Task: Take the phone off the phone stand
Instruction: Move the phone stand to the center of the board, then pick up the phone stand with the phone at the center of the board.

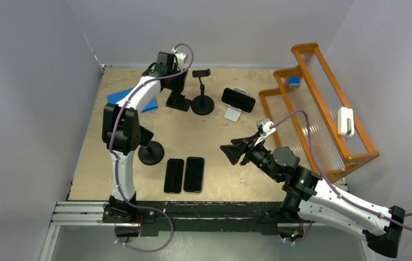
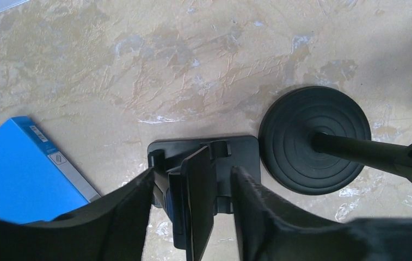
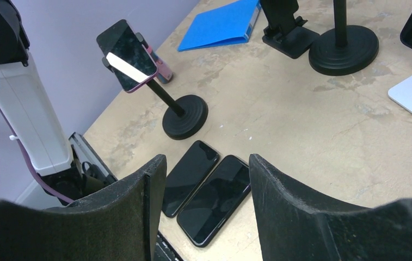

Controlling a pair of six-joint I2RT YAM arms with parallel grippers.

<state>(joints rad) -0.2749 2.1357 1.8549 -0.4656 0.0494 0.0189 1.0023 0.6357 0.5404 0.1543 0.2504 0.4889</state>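
1. Black on black: the left gripper [image 2: 192, 171] hangs over the phone stand [image 2: 244, 155] at the far side of the table [image 2: 192, 65], its jaws apart and straddling a dark slab that appears to be the stand's upright plate [image 2: 198, 206].
2. That plate lies straight ahead of the pincer, part of the empty stand, its long axis seemingly running up toward the wrist; neither finger clearly touches it.
3. Seen nearly edge-on, it looks thin, dark and faintly glossy.
4. Well apart, over the table's middle, the right gripper [image 3: 206, 157] hovers with jaws apart and empty; the left arm is nearer.
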